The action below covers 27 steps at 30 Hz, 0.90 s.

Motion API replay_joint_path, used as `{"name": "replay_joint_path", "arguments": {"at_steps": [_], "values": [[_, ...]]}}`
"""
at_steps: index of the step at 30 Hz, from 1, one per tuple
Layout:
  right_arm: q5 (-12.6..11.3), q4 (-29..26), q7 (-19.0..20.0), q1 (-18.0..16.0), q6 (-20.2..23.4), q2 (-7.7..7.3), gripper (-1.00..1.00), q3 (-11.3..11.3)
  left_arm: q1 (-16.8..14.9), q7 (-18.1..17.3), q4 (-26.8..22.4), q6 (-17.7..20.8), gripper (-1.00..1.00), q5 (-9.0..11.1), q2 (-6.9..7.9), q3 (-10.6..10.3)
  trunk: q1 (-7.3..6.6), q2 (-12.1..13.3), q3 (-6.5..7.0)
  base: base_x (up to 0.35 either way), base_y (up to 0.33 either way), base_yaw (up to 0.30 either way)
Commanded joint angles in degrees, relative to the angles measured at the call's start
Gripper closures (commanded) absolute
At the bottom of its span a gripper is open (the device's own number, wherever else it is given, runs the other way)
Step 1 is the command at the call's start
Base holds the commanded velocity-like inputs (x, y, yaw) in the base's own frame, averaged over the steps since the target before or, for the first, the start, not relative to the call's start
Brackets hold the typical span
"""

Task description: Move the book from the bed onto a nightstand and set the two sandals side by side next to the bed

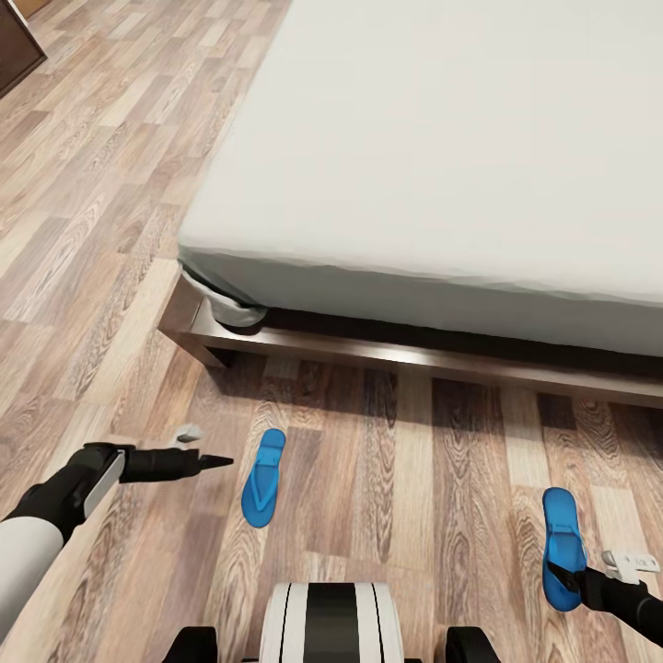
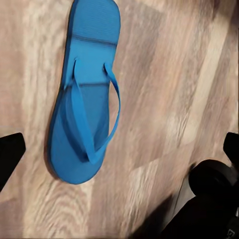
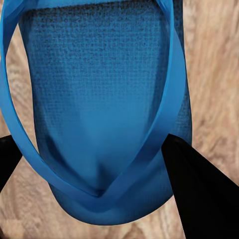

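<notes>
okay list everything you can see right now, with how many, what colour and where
bed: one, dark-brown frame, pale-grey mattress, ahead across the view.
sandals: two, bright blue, well apart: left sandal on the floor before the bed, right sandal held in the right gripper.
wood-plank floor: brown, all around.
dark cabinet: one, far left corner.
left gripper: black, beside the left sandal, apart from it.
right gripper: black fingers at the right sandal's strap.
robot base: white and black, bottom centre.

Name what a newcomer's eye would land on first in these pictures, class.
Two bright blue sandals, well apart: the left sandal on the wood floor beside the open left gripper, the right sandal held in the right gripper, whose fingers are at its strap. Behind them stands the bed, its pale mattress bare.
</notes>
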Motion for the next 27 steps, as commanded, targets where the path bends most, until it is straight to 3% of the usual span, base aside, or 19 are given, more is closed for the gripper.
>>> {"name": "replay_joint_path", "arguments": {"at_steps": [1,3,7,27], "values": [[0.22,-0.08,0.42,-0.05,0.34,0.03,1.00,-0.16,0.00,-1.73,0.51,0.37,-1.00,0.43,0.11,-0.24,-0.01,-0.02,-0.03,0.000,0.000,0.000],[0.22,-0.10,0.42,-0.05,0.34,0.02,1.00,-0.16,0.05,-4.30,1.22,0.33,-1.00,0.40,0.17,-0.20,-0.01,-0.02,-0.03,0.000,0.000,0.000],[0.17,-0.13,0.42,-0.05,0.34,-0.02,1.00,-0.16,0.12,-5.35,2.27,-0.14,-1.00,0.42,0.14,-0.18,-0.01,-0.02,-0.03,0.000,0.038,0.000],[0.15,-0.16,0.42,-0.05,0.34,-0.20,1.00,-0.17,0.14,-5.53,2.78,-1.04,-1.00,0.56,-0.07,-0.26,-0.01,-0.02,-0.03,0.012,0.242,0.000]]}}
